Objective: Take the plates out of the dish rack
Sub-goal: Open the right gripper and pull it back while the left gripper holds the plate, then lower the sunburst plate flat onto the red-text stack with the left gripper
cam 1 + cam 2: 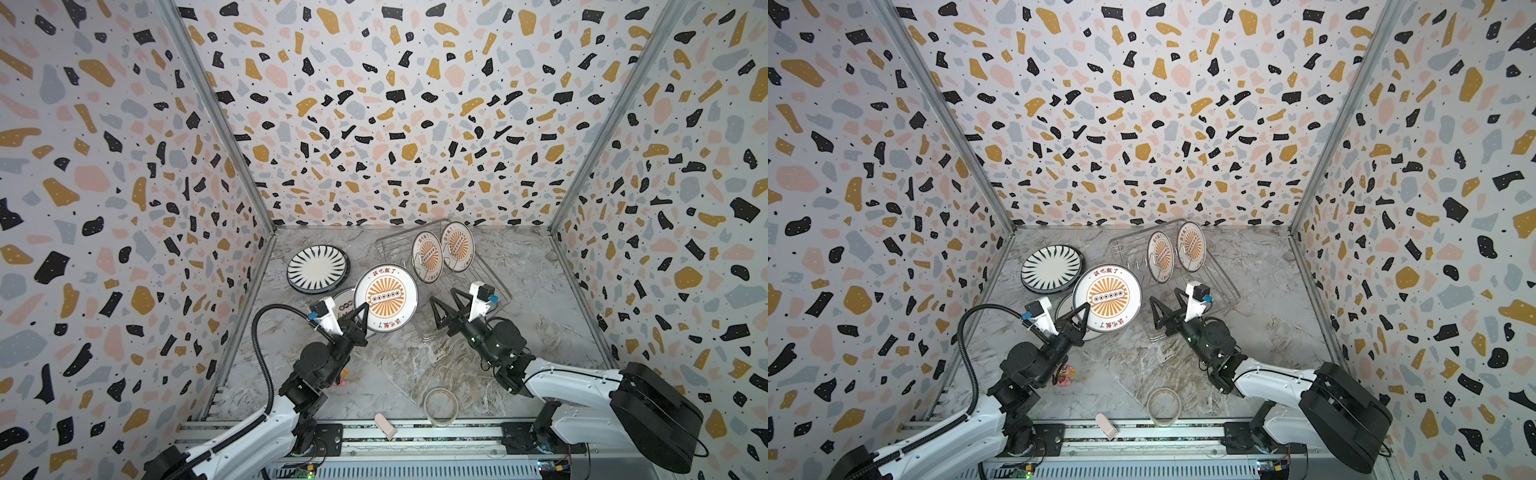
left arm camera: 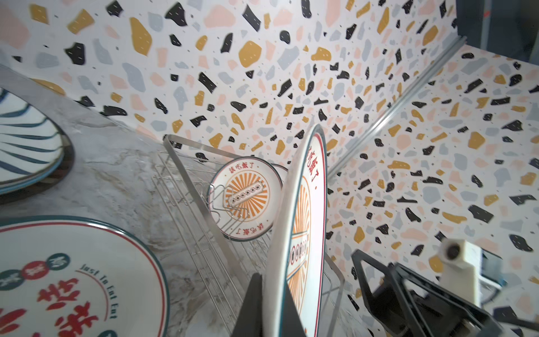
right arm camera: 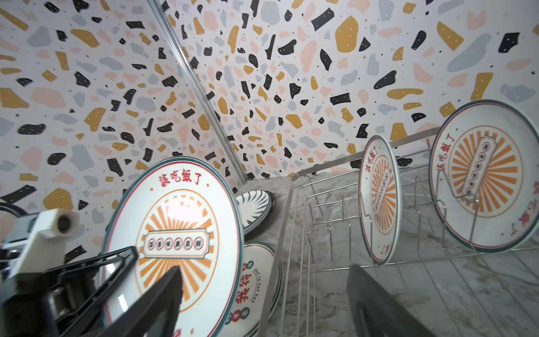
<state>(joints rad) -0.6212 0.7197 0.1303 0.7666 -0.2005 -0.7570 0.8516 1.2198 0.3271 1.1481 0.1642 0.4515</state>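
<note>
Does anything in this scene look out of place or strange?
Yes, three stray things that are not dishes: a translucent tape ring on the grey marble table near its front edge, a pale pink wedge-shaped piece on the metal rail, and a small colourful figurine under the left arm.

Marble tabletop [image 1: 415, 365]: dish rack [image 1: 486, 278], plates [image 1: 318, 268] (tape ring [image 1: 440, 420])

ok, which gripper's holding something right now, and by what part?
The left gripper is shut on the sunburst plate, pinching its rim at the edge nearest that arm. The right gripper is open and holds nothing.
</note>
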